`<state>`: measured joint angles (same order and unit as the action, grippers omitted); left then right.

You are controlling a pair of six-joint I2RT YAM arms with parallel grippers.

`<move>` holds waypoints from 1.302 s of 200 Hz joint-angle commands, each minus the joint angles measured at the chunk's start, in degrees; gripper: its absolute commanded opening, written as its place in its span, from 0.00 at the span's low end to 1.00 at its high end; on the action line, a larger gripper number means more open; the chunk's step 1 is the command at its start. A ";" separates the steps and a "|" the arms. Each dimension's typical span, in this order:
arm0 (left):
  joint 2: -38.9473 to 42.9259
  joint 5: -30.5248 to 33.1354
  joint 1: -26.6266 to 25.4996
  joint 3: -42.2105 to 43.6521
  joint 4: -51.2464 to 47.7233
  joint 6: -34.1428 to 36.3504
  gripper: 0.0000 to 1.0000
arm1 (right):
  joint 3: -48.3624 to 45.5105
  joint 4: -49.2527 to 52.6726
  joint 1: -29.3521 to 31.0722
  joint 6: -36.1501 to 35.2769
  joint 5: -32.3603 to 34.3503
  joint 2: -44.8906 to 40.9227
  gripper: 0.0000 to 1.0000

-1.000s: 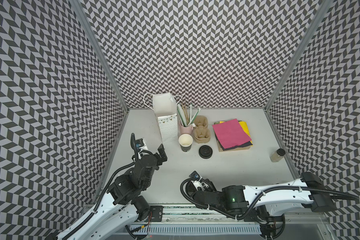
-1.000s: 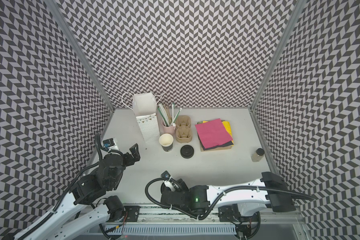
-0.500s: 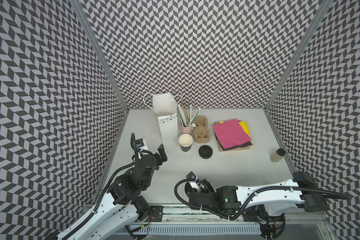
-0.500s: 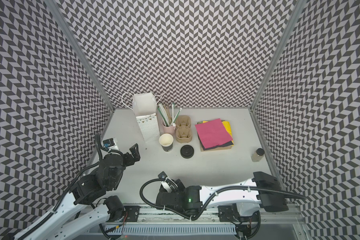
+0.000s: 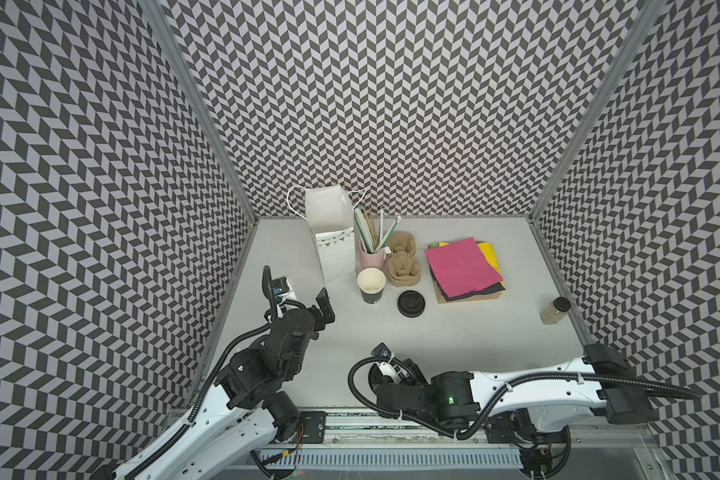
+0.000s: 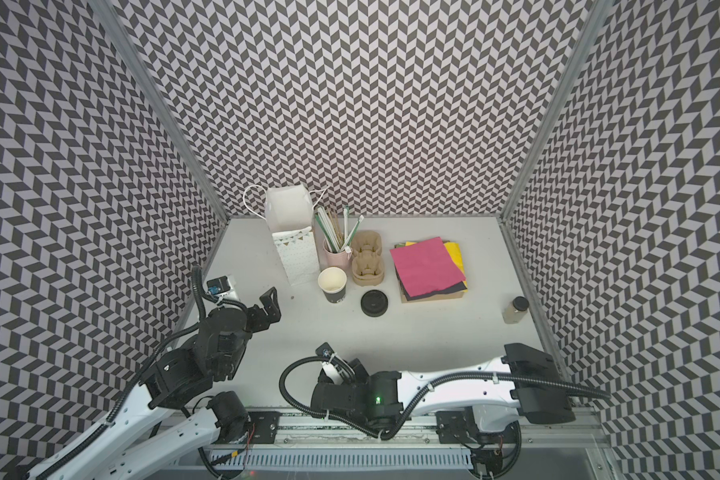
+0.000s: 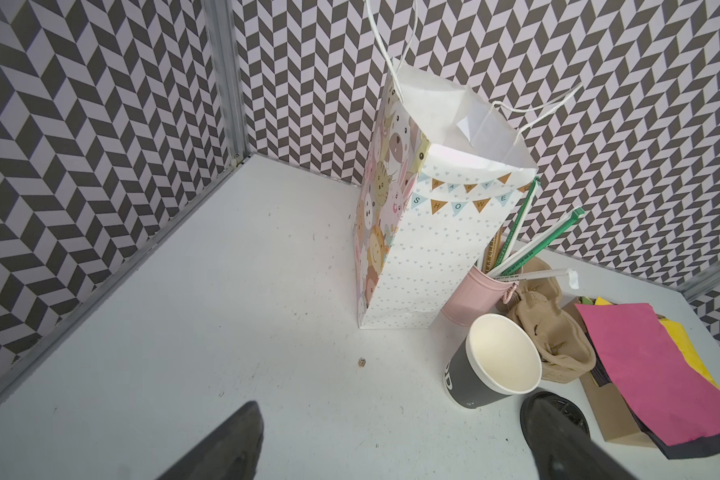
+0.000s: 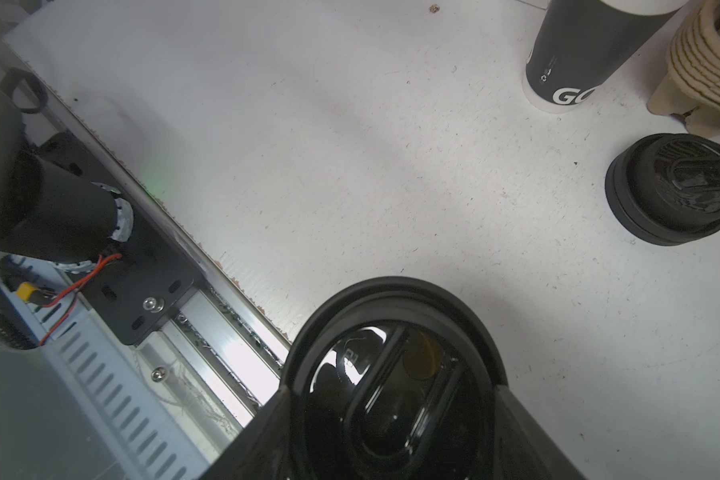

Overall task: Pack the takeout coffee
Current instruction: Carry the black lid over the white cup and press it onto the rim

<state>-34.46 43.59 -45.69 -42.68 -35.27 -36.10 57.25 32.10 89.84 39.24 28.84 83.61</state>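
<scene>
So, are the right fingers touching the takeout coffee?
Touching. The right wrist view shows the right fingers pressed against both sides of the takeout coffee lid.

Tally of what stands on the bench [image 5: 433,340] and what hangs over it.
Two hands: the left hand [image 7: 391,446] and the right hand [image 8: 393,390]. Two cups: one takeout coffee [image 8: 391,316], seen only by its black domed lid, and one open cup [image 5: 371,286]. One loose black lid [image 5: 411,304], or perhaps a short stack. One white paper bag [image 5: 329,232]. One pink tin [image 5: 370,261] of straws and sticks [image 5: 368,232], too crowded to count. One stack of pulp cup carriers [image 5: 403,259]. One pile of paper napkins [image 5: 460,266] in three colours: pink, yellow, black. One small tan bottle [image 5: 554,311].
</scene>
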 commanded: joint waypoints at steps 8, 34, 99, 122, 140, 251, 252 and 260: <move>-0.40 -0.61 0.25 -1.55 -1.38 -1.13 1.00 | -2.43 2.17 -0.85 2.37 -6.22 3.85 0.55; -0.34 -1.15 0.25 -1.49 -1.14 -1.08 1.00 | -4.42 1.47 -1.88 2.59 -7.94 4.67 0.55; -0.14 -1.37 0.25 -1.62 -1.27 -1.08 1.00 | -5.08 4.02 -4.15 2.48 -7.31 7.50 0.55; -0.12 -1.41 0.25 -1.58 -1.27 -0.99 1.00 | -2.84 8.35 -4.16 3.80 -3.62 8.19 0.55; 0.02 -1.34 0.25 -1.58 -1.30 -0.99 1.00 | -2.74 7.57 -4.18 3.94 -2.84 5.95 0.54; 0.10 -1.55 0.16 -1.45 -1.07 -0.88 1.00 | -5.06 6.79 -5.17 5.40 -2.56 7.72 0.54; 0.09 -1.57 0.16 -1.49 -1.10 -0.85 1.00 | -5.19 6.68 -5.19 5.40 -2.60 7.71 0.54; 0.05 -1.58 0.16 -1.45 -1.07 -0.83 1.00 | -5.85 6.17 -5.46 5.40 -3.26 7.69 0.53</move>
<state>-34.79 41.78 -45.71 -42.68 -35.66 -36.07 57.67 30.44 85.93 43.64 32.32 86.83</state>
